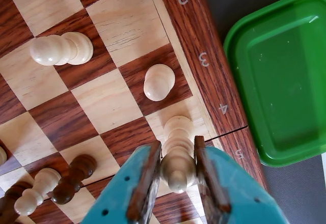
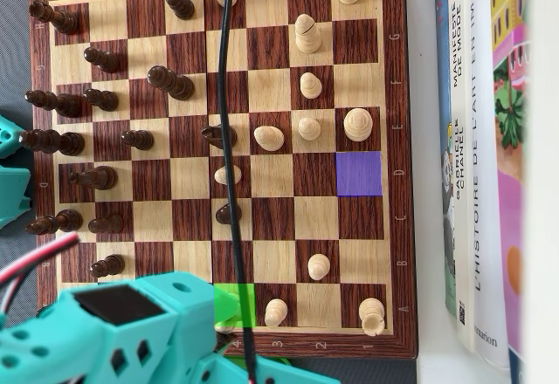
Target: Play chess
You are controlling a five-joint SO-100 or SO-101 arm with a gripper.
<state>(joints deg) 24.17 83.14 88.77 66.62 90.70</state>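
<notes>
In the wrist view my teal gripper is shut on a tall light wooden chess piece. Both brown-lined fingers press against its rounded head. The piece's base is over a light square at the chessboard edge, between numerals 4 and 5. I cannot tell whether it is touching the square. In the overhead view the teal arm covers the board's bottom-left corner and partly hides the jaws and the held piece. There a green-tinted square lies by the arm, and a purple-tinted square sits mid-right.
A light pawn stands one square beyond the held piece, and a larger light piece is farther left. Dark pieces crowd the lower left. A green tray lies off the board's edge. Books flank the board, and a black cable crosses it.
</notes>
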